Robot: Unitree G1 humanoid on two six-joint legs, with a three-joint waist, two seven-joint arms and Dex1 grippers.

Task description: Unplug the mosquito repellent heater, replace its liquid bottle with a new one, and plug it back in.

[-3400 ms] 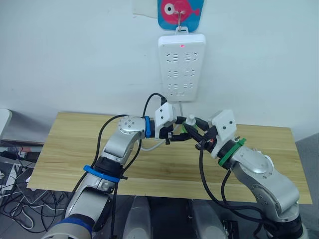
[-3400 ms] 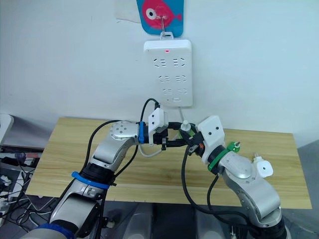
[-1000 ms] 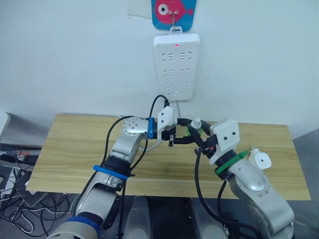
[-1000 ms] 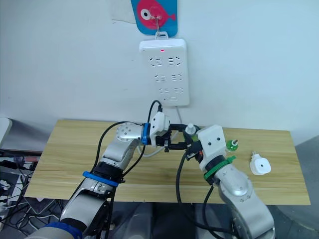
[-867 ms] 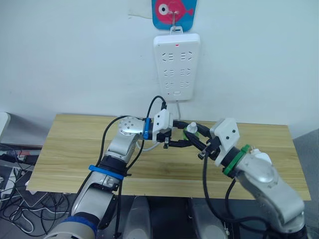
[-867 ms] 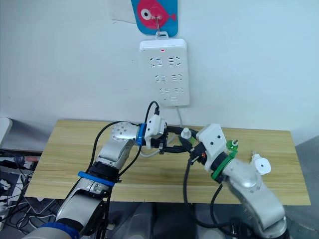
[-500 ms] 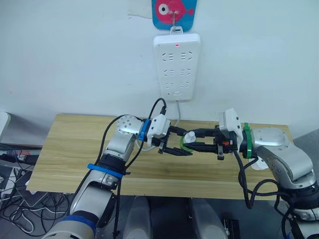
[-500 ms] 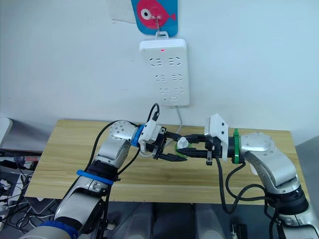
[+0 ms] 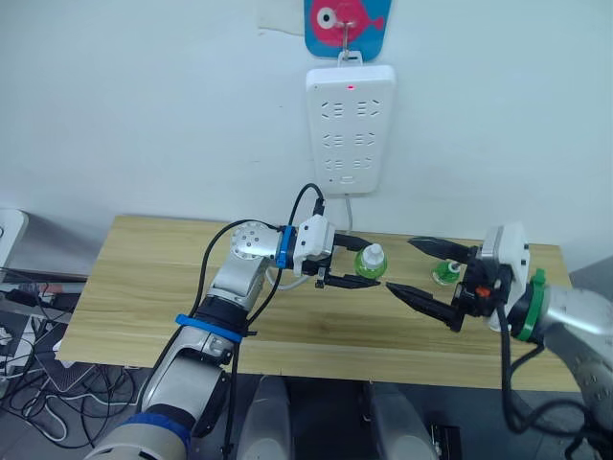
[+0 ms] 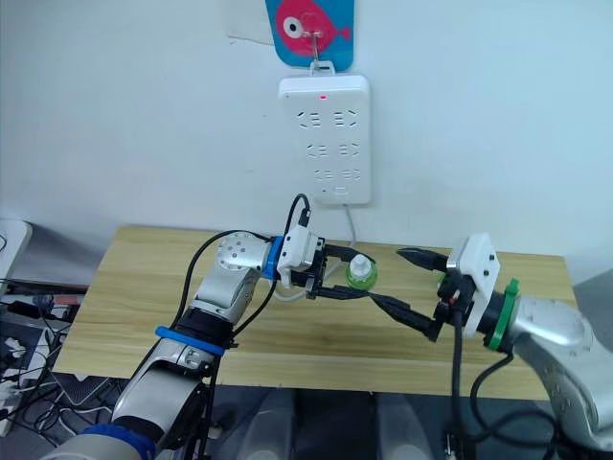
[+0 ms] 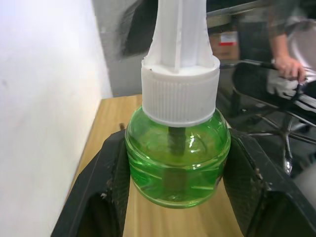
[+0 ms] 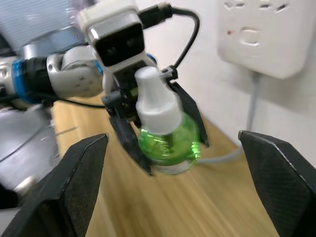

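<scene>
The left gripper (image 9: 356,269) clamps a green liquid bottle (image 9: 370,263) above the wooden table (image 9: 144,287), its two black fingers (image 11: 106,182) pressed against opposite sides of the round glass body. The bottle stands upright in the grip, its ribbed white cap (image 11: 180,94) and its tall top rising clear of the fingertips, with green fluid filling the lower part.

Facing it from the other side, the right gripper (image 9: 428,271) hangs with its jaws spread wide and nothing between them. It is near the bottle but apart from it, one finger reaching above and the other below. Seen from the right wrist, the held bottle (image 12: 165,133) sits ahead of the spread fingers (image 12: 74,173), framed between them.

A second green bottle (image 9: 443,272) sits on the table just behind the right gripper's fingers, towards the wall.

On the wall above and behind both grippers hangs a long white power strip (image 9: 350,129) with a small red light lit near its top. It dangles from a hook on a blue plaque bearing a pink fish (image 9: 345,21), and its white cable (image 9: 347,213) drops toward the table behind the left gripper. I cannot tell where the mosquito repellent heater is.
</scene>
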